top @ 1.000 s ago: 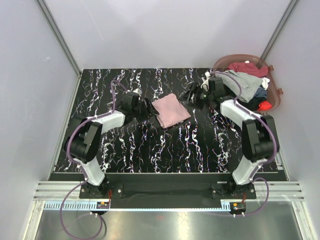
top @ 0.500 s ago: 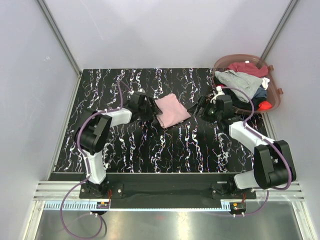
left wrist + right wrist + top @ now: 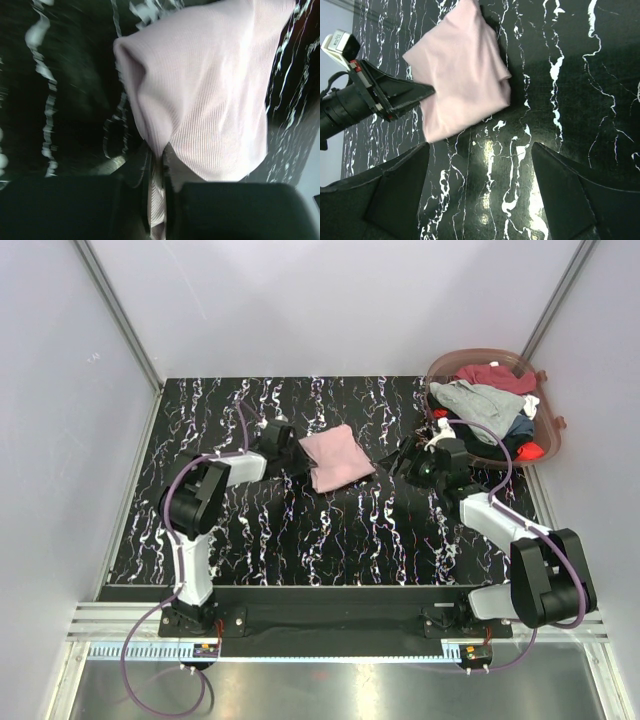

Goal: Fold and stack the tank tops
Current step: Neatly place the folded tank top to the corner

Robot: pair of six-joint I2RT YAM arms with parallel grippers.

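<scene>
Pink hem (image 3: 158, 212) inside left end effector (image 3: 158, 165)

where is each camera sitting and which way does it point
Top external: above, behind the left arm and right arm, looking down on the table; both show.
Left wrist: on its arm, facing along the left gripper pinching the pink top.
Right wrist: on its arm, looking past the open right gripper.
Shared: all see the pink top.

Soft, even overhead light fills the sharp top view. The left wrist view smears the black white-veined tabletop (image 3: 45, 100) with motion blur (the ribbed dusty pink cloth tank top (image 3: 215, 90) is crisper). The right wrist view shows glare on that glossy surface and shadow beside the cloth.
</scene>
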